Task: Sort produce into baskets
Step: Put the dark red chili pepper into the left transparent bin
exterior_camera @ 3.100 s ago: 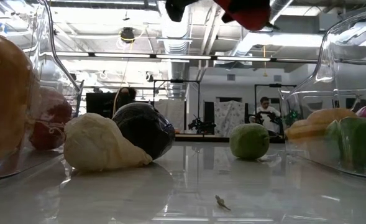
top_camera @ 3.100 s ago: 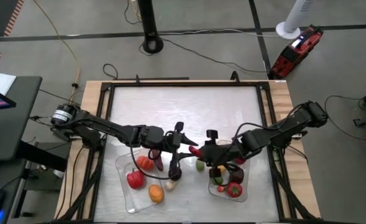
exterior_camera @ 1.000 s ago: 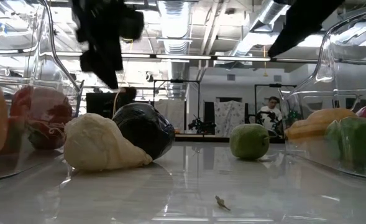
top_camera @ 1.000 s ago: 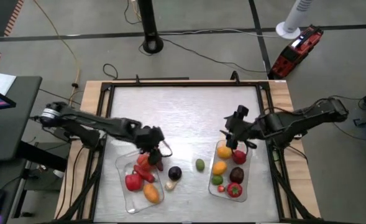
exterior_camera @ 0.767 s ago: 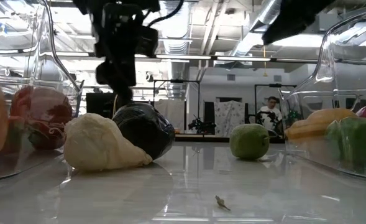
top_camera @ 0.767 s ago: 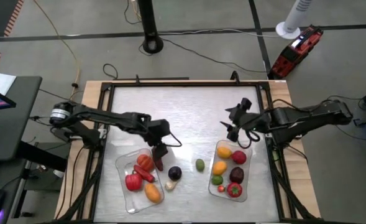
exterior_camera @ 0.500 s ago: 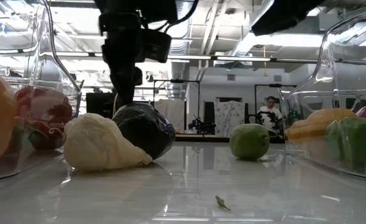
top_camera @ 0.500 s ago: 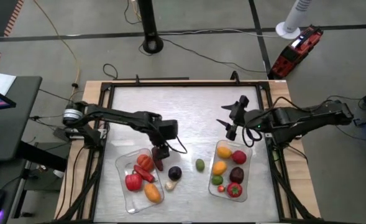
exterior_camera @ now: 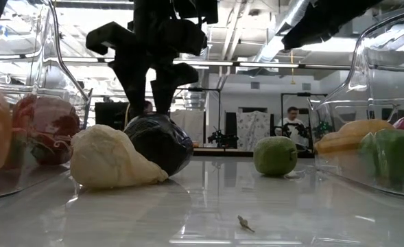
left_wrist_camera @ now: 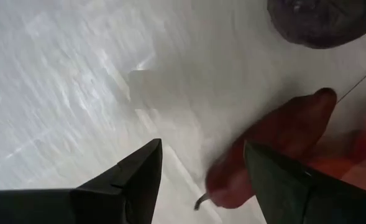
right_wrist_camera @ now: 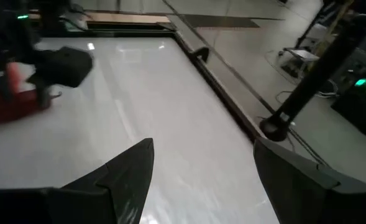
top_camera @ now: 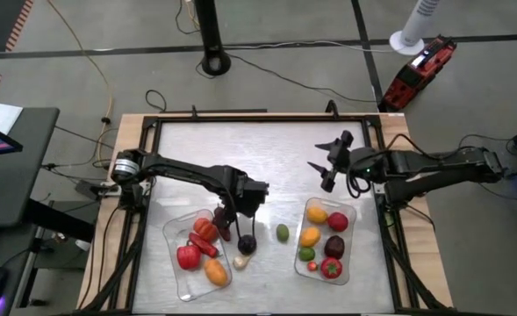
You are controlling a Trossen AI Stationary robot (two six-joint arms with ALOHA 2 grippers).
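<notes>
Two clear baskets sit near the front: the left one [top_camera: 172, 235] holds red and orange produce, the right one [top_camera: 348, 239] yellow, orange, green and red pieces. A dark purple piece [top_camera: 247, 245], a pale garlic [top_camera: 240, 261] and a green piece [top_camera: 282, 233] lie on the table between them. A dark red chili [left_wrist_camera: 276, 143] lies at the left basket's right rim. My left gripper [left_wrist_camera: 201, 165] hangs open, pointing down just above the chili and the purple piece [exterior_camera: 162, 143]. My right gripper [top_camera: 321, 174] is open over bare table beyond the right basket.
A black frame [top_camera: 258, 116] runs around the white tabletop; its far half is bare. A red tool [top_camera: 416, 75] and cables lie on the floor beyond. In the low view a person [exterior_camera: 292, 123] shows in the room behind.
My left gripper has come down and now hangs over the chili and the purple piece. My right gripper has drawn back from the right basket toward the far edge. A red piece that was up between my grippers now lies in the left basket.
</notes>
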